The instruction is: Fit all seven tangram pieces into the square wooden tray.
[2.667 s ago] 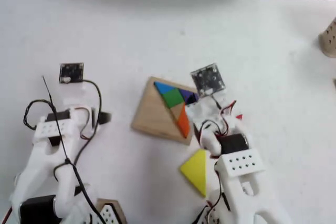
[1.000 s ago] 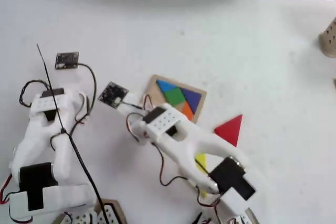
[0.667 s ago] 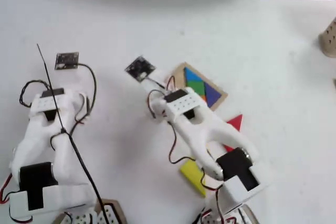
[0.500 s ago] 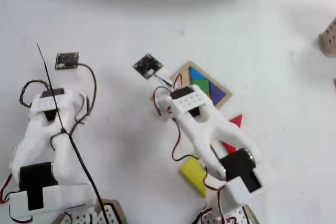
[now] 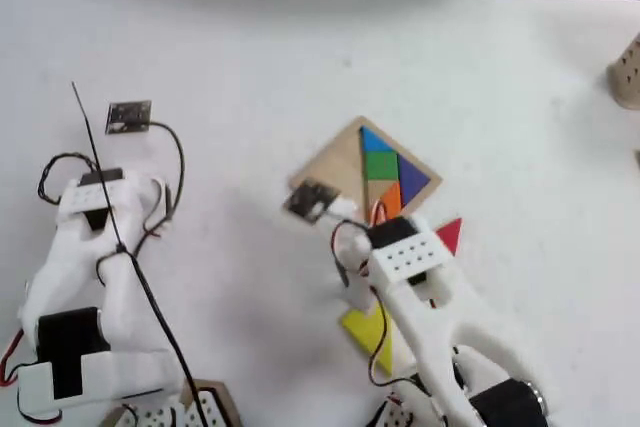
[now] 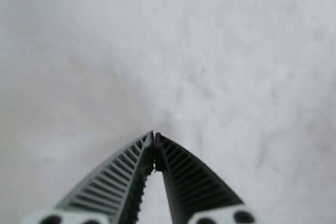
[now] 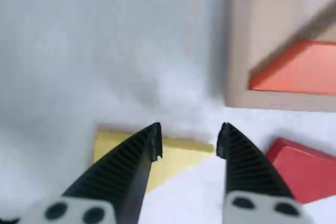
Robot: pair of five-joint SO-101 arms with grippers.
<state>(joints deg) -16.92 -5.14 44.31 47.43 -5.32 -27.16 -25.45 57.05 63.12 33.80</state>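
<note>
- The right hand (image 7: pixel 189 132) has its fingers apart, with nothing between them, above the edge of the yellow triangle (image 7: pixel 178 156). Whether a fingertip touches the piece cannot be told.
- The left hand (image 6: pixel 154 141) has its fingers pressed together, tips meeting, over bare white tabletop (image 5: pixel 250 47). It is on the left, well apart from the pieces.
- The square wooden tray (image 5: pixel 335 162) lies near the middle of the tabletop, turned so it reads as a diamond in the high view.
- Four pieces sit in the tray's right half: blue (image 5: pixel 375 139), green (image 5: pixel 380 165), purple (image 5: pixel 413 179) and orange (image 5: pixel 390 199). The left half is bare wood.
- The yellow triangle lies on the tabletop near the tray's lower corner, partly under the right arm.
- The red triangle (image 5: pixel 449 235) lies on the tabletop just beside the tray's lower right edge, close to the yellow one in the right wrist view.
</note>
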